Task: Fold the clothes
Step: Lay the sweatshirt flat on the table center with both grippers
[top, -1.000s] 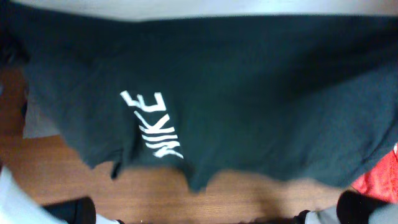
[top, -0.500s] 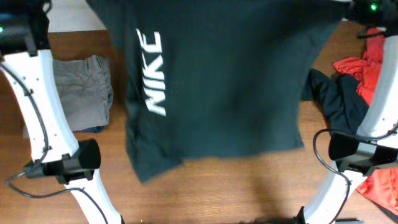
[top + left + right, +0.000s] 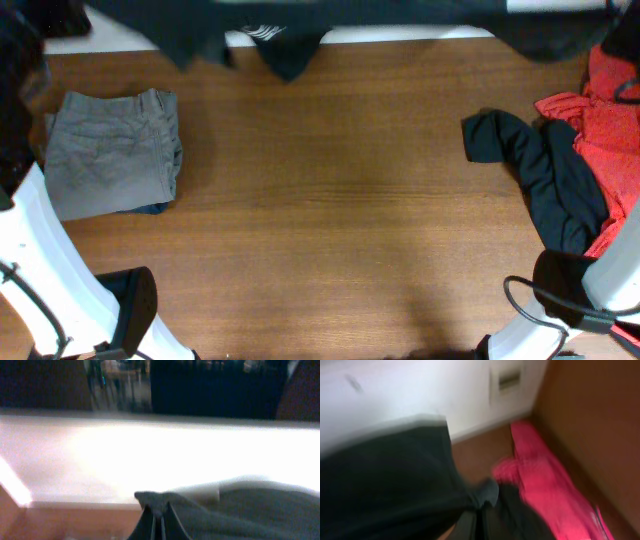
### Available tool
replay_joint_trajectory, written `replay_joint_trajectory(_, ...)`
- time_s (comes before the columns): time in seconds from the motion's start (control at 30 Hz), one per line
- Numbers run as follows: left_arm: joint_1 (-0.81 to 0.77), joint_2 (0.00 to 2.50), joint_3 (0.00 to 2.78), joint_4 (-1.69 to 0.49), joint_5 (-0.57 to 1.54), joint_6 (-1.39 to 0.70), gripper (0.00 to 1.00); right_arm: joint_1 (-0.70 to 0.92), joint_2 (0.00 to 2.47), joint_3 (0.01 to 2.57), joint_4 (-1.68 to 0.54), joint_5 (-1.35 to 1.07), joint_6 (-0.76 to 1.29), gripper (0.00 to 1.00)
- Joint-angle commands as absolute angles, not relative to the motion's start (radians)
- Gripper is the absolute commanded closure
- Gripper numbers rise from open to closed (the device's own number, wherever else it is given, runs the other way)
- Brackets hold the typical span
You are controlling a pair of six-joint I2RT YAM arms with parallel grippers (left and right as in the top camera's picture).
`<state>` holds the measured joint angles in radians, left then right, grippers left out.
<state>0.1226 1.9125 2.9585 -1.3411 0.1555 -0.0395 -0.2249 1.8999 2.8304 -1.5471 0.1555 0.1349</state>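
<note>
The dark green Nike T-shirt hangs along the top edge of the overhead view, held up between both arms; only its lower hem shows there. My left gripper is shut on a pinch of its fabric in the left wrist view. My right gripper is shut on another part of the shirt in the right wrist view. Only my right gripper's fingers show in the overhead view.
A folded grey garment lies at the left of the wooden table. A black garment and a red garment lie heaped at the right; the red one also shows in the right wrist view.
The shirt has swung away from the camera toward the far edge of the table. It filled the view before; now only its hem shows at the top and the table is uncovered.
</note>
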Motion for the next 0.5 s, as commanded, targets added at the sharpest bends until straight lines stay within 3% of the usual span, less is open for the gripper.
replay_joint_trajectory(0.0,0.087,1.998,2.912,-1.516,0.139,-0.014,1.00,-0.231,1.982,2.737,-1.628,0.199,0.132,0.96)
replay_joint_trajectory(0.13,0.042,2.083,2.838,-1.685,0.140,-0.006,1.00,-0.231,1.995,2.530,-1.699,0.199,0.132,0.96)
replay_joint_trajectory(0.3,-0.002,2.115,2.667,-1.688,0.221,0.047,1.00,-0.231,1.995,2.275,-1.694,0.199,0.132,0.96)
replay_joint_trajectory(0.47,-0.037,2.115,2.455,-1.688,0.173,0.054,1.00,-0.231,1.995,2.101,-1.679,0.195,0.143,0.96)
